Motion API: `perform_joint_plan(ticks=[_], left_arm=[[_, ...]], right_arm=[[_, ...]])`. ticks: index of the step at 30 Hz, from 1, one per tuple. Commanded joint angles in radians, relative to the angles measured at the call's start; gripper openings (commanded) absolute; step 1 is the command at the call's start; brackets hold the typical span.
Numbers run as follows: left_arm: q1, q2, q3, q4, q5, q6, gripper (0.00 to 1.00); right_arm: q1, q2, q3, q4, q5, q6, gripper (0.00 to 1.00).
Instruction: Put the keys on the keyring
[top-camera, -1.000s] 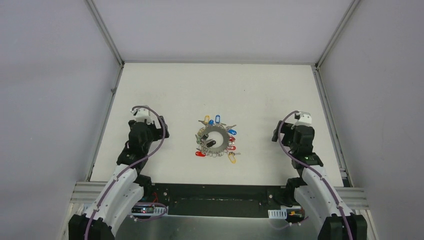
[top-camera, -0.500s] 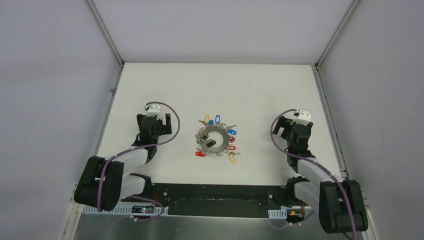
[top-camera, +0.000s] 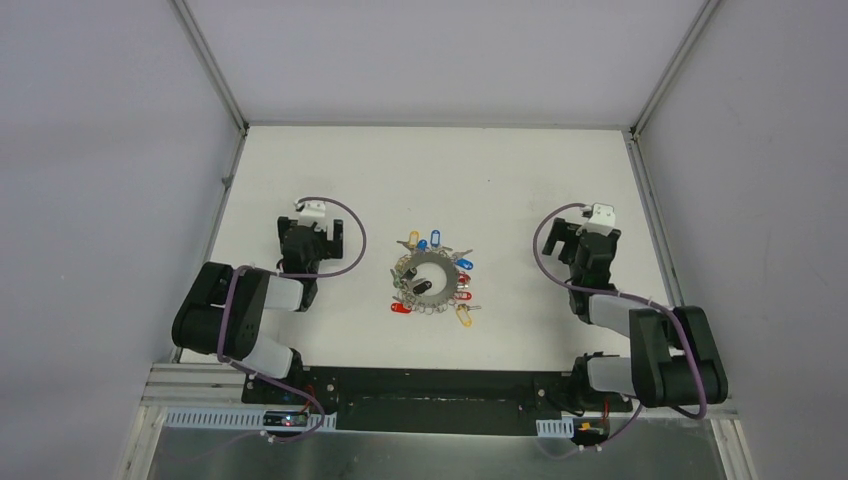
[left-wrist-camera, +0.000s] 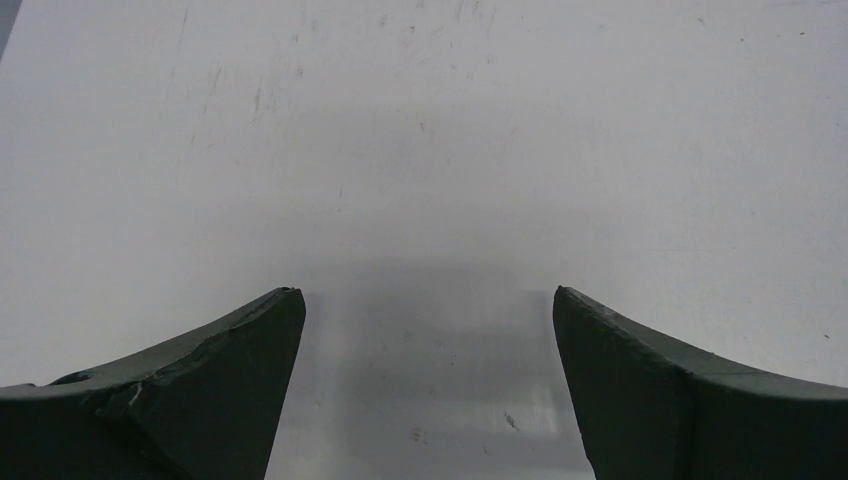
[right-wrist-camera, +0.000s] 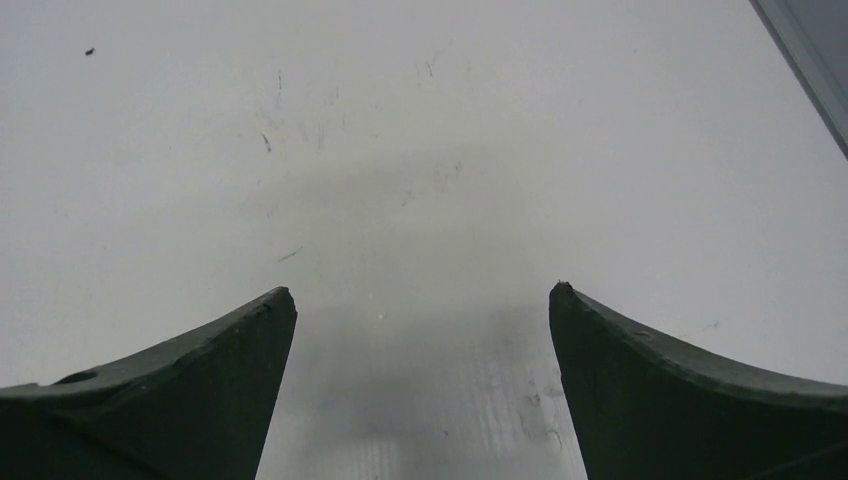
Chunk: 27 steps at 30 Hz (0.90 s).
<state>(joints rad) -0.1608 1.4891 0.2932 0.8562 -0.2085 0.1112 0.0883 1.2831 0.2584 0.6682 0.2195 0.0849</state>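
Observation:
The keyring, a silver-grey ring fringed with small keys and blue, red and yellow tags, lies flat at the table's middle. A black-headed key rests at the ring's inner lower left. A red-tagged key sits at its lower left edge. Whether either key hangs on the ring is too small to tell. My left gripper is open to the left of the ring, well apart from it. My right gripper is open to the ring's right. In the wrist views the left gripper and right gripper frame only bare table.
The white table is fenced by metal rails on the left and right, with grey walls behind them. Both arms are folded low near the front edge, with purple cables looping over them.
Both arms have moved forward over the table. The left gripper has shifted right and a little farther up the table; the right gripper has also moved up. The keyring has not moved.

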Motion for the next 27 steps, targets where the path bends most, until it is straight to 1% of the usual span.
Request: perform_joint_plan(ticks=[1, 3, 5, 7, 10, 14, 17, 18, 20, 22, 24, 27], left_arm=[[0.025, 0.018, 0.041, 0.056, 0.011, -0.024, 0.99], [0.026, 0.006, 0.042, 0.031, 0.011, -0.031, 0.99], [0.026, 0.016, 0.039, 0.054, 0.009, -0.025, 0.99], [0.026, 0.009, 0.042, 0.036, 0.009, -0.029, 0.99], [0.025, 0.013, 0.041, 0.046, 0.009, -0.027, 0.99], [0.026, 0.013, 0.041, 0.043, 0.01, -0.027, 0.99], [0.026, 0.013, 0.041, 0.043, 0.011, -0.028, 0.99], [0.026, 0.012, 0.041, 0.044, 0.01, -0.027, 0.99], [0.026, 0.012, 0.041, 0.044, 0.01, -0.028, 0.99], [0.026, 0.013, 0.041, 0.043, 0.01, -0.028, 0.99], [0.026, 0.013, 0.041, 0.043, 0.01, -0.027, 0.99], [0.026, 0.012, 0.041, 0.043, 0.01, -0.028, 0.99]], right_arm=[[-0.007, 0.034, 0.069, 0.063, -0.014, -0.049, 0.99], [-0.007, 0.061, 0.081, 0.077, -0.017, -0.063, 0.99], [-0.009, 0.113, 0.087, 0.121, -0.007, -0.067, 0.99], [-0.013, 0.172, 0.097, 0.163, 0.004, -0.064, 0.99], [-0.014, 0.217, 0.126, 0.153, -0.014, -0.071, 0.99], [-0.027, 0.218, 0.132, 0.123, -0.037, -0.061, 0.99], [-0.038, 0.262, 0.091, 0.262, -0.05, -0.06, 0.99], [-0.039, 0.246, 0.103, 0.205, -0.052, -0.053, 0.99], [-0.04, 0.258, 0.097, 0.237, -0.055, -0.06, 1.0], [-0.04, 0.246, 0.096, 0.214, -0.053, -0.058, 1.0], [-0.04, 0.255, 0.094, 0.236, -0.055, -0.06, 1.0], [-0.039, 0.252, 0.096, 0.226, -0.057, -0.06, 1.0]])
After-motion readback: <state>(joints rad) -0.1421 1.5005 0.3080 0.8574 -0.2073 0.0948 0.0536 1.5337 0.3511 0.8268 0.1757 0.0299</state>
